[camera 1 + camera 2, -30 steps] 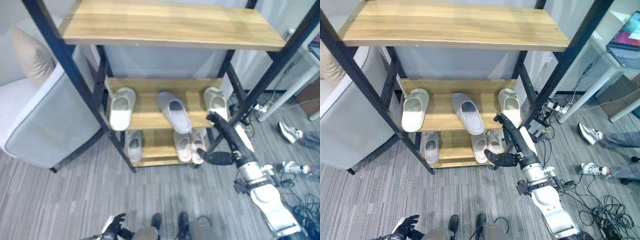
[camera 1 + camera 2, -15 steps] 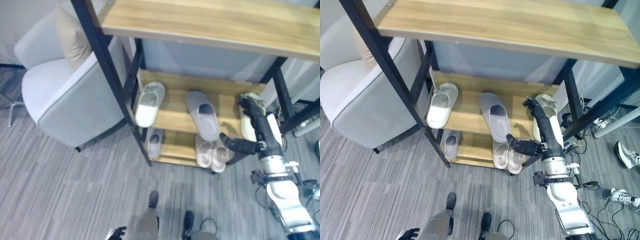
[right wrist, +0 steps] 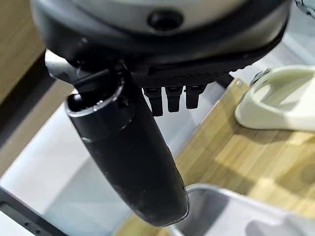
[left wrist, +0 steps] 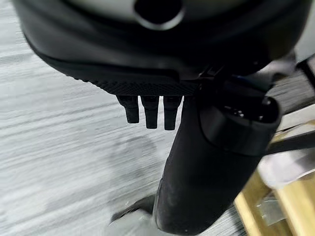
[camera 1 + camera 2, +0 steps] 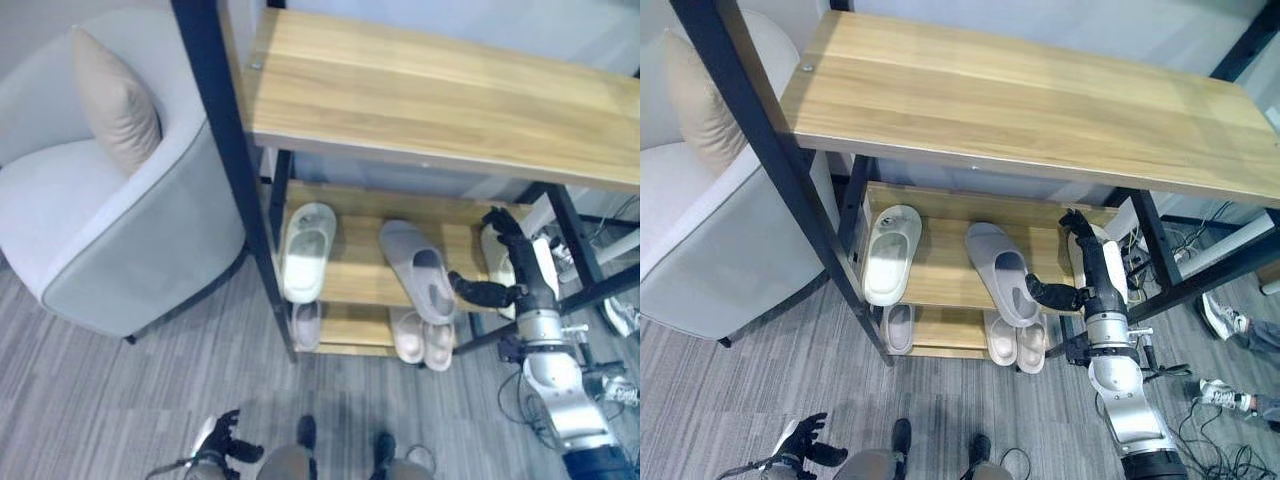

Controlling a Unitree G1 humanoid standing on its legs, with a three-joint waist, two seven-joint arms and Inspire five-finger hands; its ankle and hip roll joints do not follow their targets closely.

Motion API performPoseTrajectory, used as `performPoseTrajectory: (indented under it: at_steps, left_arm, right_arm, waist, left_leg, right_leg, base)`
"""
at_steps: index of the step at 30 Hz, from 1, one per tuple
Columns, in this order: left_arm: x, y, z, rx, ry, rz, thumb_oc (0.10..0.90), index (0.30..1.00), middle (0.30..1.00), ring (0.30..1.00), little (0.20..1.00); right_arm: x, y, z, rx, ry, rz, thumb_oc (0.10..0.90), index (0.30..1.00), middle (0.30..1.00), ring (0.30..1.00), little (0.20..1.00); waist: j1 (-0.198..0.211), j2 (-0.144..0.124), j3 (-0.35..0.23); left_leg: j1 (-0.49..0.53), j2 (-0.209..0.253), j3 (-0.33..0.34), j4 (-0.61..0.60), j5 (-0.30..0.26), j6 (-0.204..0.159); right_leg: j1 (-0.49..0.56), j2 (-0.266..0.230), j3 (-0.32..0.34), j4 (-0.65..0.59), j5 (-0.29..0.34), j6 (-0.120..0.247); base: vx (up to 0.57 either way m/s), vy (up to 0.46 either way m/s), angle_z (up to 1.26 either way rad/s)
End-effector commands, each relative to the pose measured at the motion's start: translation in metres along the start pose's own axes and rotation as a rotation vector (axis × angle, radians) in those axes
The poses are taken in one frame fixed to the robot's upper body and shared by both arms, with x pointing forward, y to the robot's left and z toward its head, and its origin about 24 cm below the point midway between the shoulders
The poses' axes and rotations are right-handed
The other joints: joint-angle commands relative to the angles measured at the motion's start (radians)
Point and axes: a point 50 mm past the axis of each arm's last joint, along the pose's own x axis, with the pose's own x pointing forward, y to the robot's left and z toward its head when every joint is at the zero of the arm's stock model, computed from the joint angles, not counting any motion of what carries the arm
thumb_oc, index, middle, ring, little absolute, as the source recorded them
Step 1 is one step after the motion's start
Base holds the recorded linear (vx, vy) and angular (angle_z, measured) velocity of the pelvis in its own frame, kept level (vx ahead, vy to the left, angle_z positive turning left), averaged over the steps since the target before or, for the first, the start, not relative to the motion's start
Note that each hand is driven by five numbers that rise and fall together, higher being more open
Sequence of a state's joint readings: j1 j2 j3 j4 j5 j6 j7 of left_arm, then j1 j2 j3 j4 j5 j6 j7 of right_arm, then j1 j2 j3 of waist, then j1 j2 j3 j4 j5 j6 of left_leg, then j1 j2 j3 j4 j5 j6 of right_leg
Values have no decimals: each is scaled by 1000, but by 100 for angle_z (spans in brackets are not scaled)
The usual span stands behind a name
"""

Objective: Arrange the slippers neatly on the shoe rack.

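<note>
The shoe rack's middle shelf (image 5: 940,283) carries a cream slipper (image 5: 888,250) at the left, a grey slipper (image 5: 1000,272) lying askew in the middle, and another cream slipper (image 5: 490,258) at the right end. My right hand (image 5: 1081,258) is open over the right cream slipper. Its fingers (image 5: 1074,220) point to the back of the shelf, and its thumb (image 3: 129,157) reaches toward the grey slipper's (image 3: 221,211) heel. The left hand (image 5: 803,444) hangs open low over the floor.
On the bottom shelf lie a small pale slipper (image 5: 897,327) at the left and a pinkish pair (image 5: 1016,340) at the right. The wide top shelf (image 5: 1020,100) overhangs everything. A grey armchair (image 5: 700,240) with a beige pillow (image 5: 695,95) stands left of the rack. A person's feet in sneakers are on the floor at the right.
The whole view has shifted, so the camera moved. My right hand sits deeper in the middle shelf, its thumb closer to the grey slipper. The slippers lie as before.
</note>
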State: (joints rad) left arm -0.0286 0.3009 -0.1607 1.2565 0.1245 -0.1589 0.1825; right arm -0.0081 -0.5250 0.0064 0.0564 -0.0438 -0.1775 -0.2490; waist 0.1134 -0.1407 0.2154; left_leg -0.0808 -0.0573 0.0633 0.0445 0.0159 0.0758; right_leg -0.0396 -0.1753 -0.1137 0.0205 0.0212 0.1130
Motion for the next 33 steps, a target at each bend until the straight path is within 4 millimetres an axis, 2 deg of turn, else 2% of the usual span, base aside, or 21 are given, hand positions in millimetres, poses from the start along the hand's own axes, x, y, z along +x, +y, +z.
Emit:
performPoseTrajectory:
  at_steps: [1, 7, 10, 18, 25, 33]
  left_arm:
    - [-9, -18, -21, 6, 60, -57, 800, 900, 900, 900, 900]
    - [-12, -23, -27, 24, 73, -81, 800, 900, 900, 900, 900]
    - [-7, -20, -14, 5, 41, -65, 800, 900, 900, 900, 900]
    - [0, -17, 10, -1, -32, -47, 800, 900, 900, 900, 900]
    - [6, -4, 34, -52, -101, 15, 800, 900, 900, 900, 900]
    - [9, 7, 47, -97, -142, 56, 800, 900, 900, 900, 900]
  right_arm:
    - [23, -46, 36, -95, -206, -187, 800, 900, 900, 900, 900]
    - [28, -54, 32, -113, -191, -214, 800, 900, 900, 900, 900]
    - [40, -52, 43, -27, -226, -243, 800, 900, 900, 900, 900]
    - [48, -56, 58, -42, -290, -262, 800, 900, 900, 900, 900]
    - [56, -69, 63, -48, -299, -345, 800, 900, 900, 900, 900]
    - [62, -79, 56, 70, -258, -412, 800, 900, 900, 900, 900]
  waist:
    - [18, 57, -57]
    - [29, 56, -55]
    - [42, 45, -14]
    - [54, 30, 45]
    - [58, 45, 103]
    - [61, 56, 117]
  left_leg:
    - [-11, 24, -89, 61, -116, -41]
    - [-9, 30, -108, 35, -101, -49]
    - [-52, 32, -128, 37, -82, -56]
    - [-133, 26, -157, 49, -65, -57]
    - [-189, 9, -169, 52, -51, -55]
    - [-206, 3, -164, 62, -57, -56]
  right_leg:
    - [30, 39, -7, 85, -102, 29]
    - [43, 49, -31, 68, -111, 25]
    - [13, 52, -49, 74, -110, 24]
    - [-36, 49, -75, 74, -98, 24]
    - [-92, 33, -82, 98, -85, 29]
    - [-103, 26, -74, 92, -74, 32]
  base:
    - [59, -47, 23]
    - [22, -31, 14]
    - [-102, -29, 20]
    - [-39, 0, 13]
    - [-33, 53, 4]
    - [-2, 21, 1]
